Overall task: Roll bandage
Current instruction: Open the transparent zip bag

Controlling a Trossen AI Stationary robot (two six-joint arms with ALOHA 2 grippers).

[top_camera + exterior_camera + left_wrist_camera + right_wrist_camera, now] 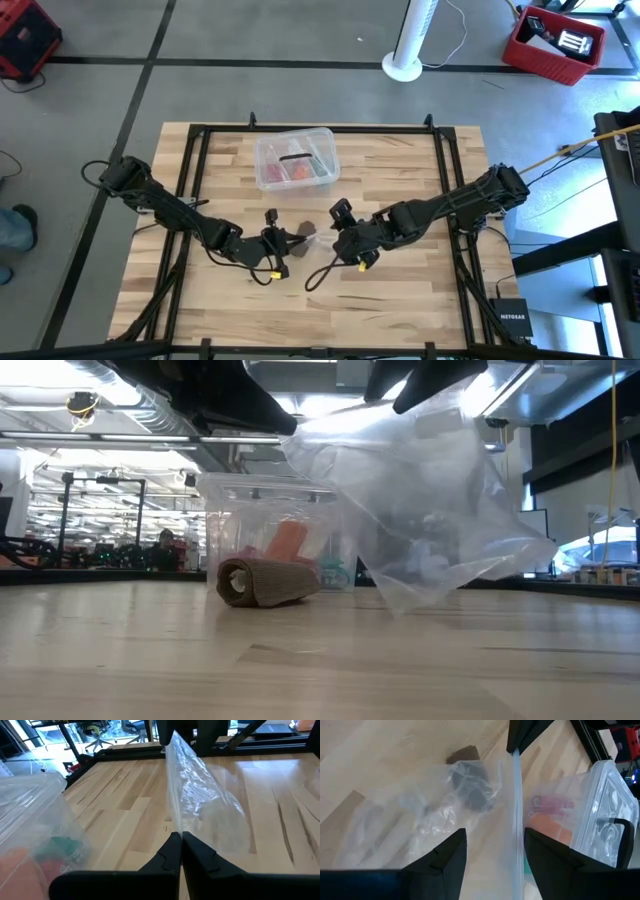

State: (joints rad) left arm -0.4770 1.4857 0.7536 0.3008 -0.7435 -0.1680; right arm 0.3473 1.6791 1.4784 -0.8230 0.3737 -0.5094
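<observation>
Bandage (268, 582) lies rolled on the bench (400, 290), a tan fabric cylinder on its side, just in front of the clear plastic box (296, 158) with red contents. My left pincer (181, 842) is closed on the edge of a crinkled clear plastic bag (430, 510), holding it up off the bench. My right pincer (494, 851) stands open, its fingers to either side of the bag's raised edge, not yet pinching it. The roll sits beneath and beside the hanging bag. I judge the bandage soft, light and springy; a loose end could unwind, so I would take hold across the roll's middle.
</observation>
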